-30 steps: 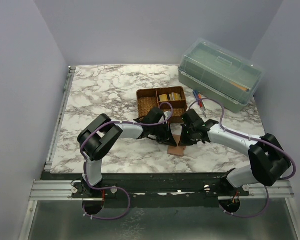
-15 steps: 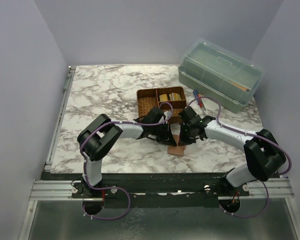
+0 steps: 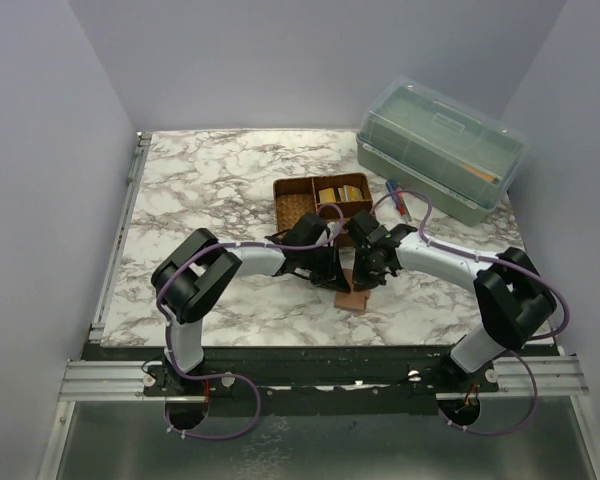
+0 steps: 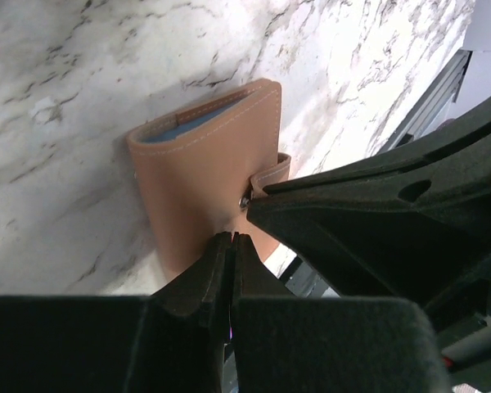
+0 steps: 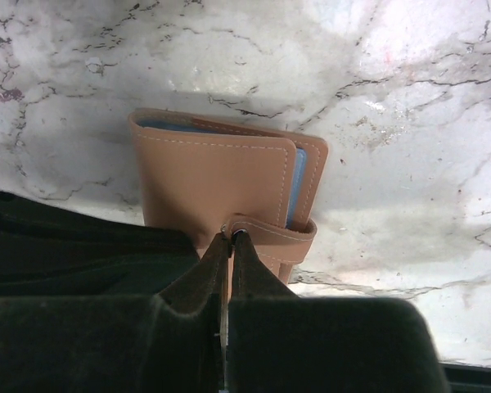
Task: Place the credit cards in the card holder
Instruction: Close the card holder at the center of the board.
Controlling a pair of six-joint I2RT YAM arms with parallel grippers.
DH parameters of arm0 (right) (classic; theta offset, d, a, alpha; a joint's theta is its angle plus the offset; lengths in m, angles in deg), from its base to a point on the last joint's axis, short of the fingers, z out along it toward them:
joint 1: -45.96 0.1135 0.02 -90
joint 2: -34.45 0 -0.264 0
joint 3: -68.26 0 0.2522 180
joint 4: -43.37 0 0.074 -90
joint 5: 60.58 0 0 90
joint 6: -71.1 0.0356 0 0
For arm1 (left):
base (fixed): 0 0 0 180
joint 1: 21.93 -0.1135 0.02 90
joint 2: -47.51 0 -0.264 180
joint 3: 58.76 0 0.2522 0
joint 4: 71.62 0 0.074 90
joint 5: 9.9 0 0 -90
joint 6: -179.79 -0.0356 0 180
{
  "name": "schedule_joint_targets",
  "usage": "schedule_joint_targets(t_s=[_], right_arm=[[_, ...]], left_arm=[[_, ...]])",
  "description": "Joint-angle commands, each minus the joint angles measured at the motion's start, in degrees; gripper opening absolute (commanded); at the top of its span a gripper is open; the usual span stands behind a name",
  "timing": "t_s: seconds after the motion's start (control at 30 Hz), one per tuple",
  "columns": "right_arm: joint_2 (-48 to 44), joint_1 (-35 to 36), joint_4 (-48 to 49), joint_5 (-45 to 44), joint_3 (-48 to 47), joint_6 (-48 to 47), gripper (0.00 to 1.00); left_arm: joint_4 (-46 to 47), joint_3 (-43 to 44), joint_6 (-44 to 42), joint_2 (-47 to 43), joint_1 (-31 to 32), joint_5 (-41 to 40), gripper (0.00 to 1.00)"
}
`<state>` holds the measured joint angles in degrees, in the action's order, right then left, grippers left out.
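The tan card holder (image 3: 355,291) lies folded shut on the marble table, blue pocket edges showing along one side. In the left wrist view my left gripper (image 4: 231,237) is shut, its tips resting on the holder's cover (image 4: 213,155) next to the snap tab (image 4: 270,173). In the right wrist view my right gripper (image 5: 231,237) is shut, its tips at the snap end of the tab (image 5: 274,233) on the holder (image 5: 217,180). From above, the left gripper (image 3: 335,272) and right gripper (image 3: 364,274) meet over the holder. Yellowish cards (image 3: 342,193) stand in the woven tray.
The brown woven divided tray (image 3: 292,207) stands just behind the grippers. A big translucent green box (image 3: 440,140) sits at the back right. Red and blue pens (image 3: 400,203) lie between tray and box. The right arm fills the right of the left wrist view (image 4: 393,221).
My right gripper has turned a little, over the card holder. The left arm and the holder have stayed in place.
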<state>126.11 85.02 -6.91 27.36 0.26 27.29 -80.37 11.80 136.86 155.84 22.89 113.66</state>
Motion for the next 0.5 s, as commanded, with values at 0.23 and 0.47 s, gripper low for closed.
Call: schedule_joint_targets(t_s=[0.23,0.47], right_arm=[[15.33,5.56,-6.71,-11.8,-2.54,9.51,0.0],[24.89,9.36,-11.16,-13.76,-8.25,11.94,0.0]], left_arm=[[-8.23,-6.07,-2.16,-12.13,-5.94,-1.23,0.04],[-9.56,-11.13,-2.42,-19.27,-7.85,-3.21,0.04]])
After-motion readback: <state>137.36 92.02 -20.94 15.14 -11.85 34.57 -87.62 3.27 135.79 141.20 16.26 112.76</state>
